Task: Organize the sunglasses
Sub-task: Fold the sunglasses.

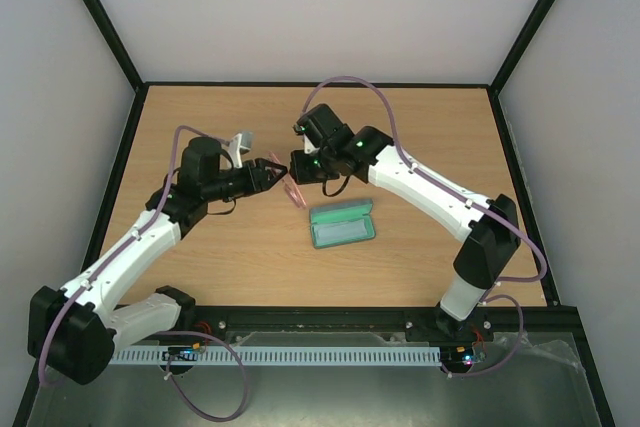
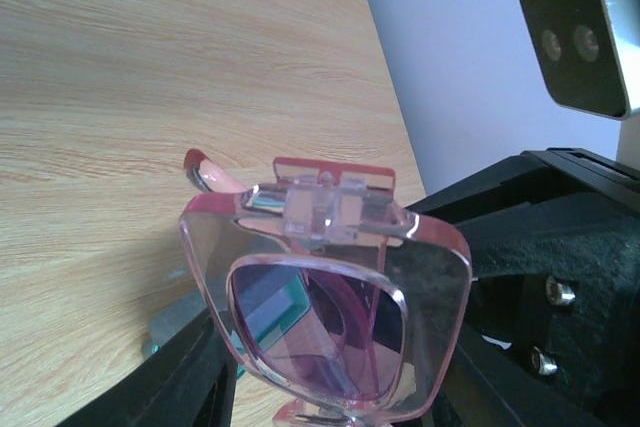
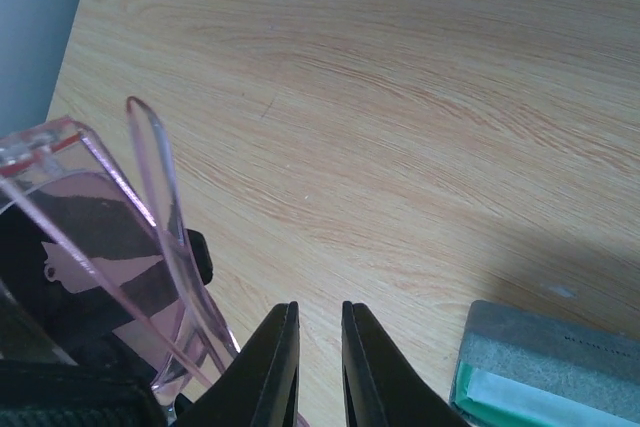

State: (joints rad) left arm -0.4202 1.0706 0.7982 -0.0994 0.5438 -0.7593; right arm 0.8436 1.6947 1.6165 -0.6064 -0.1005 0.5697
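Top view is showing both arms meeting mid-desk (image 1: 260,257), the sunglasses (image 1: 287,187) hanging between the two claws above the wood, and the open grey-blue case (image 1: 342,223) lying green lining up, just to the near right of them. That view is too coarse for grip detail. The left wrist view is filling that in: the left claw (image 2: 330,392) is clamping the pink frame front, a black finger on each side of one lens, the folded temple hinge sitting on top, and the right arm's wrist camera (image 2: 580,37) is looming close behind. The right wrist view is giving the other side: the right claw (image 3: 320,309) is sitting almost fully closed, only a thin slit between the jaws, with the frame and one temple running just beside its left finger (image 3: 280,367). Can't tell whether anything is pinched in that slit. A corner of the case is showing at lower right.
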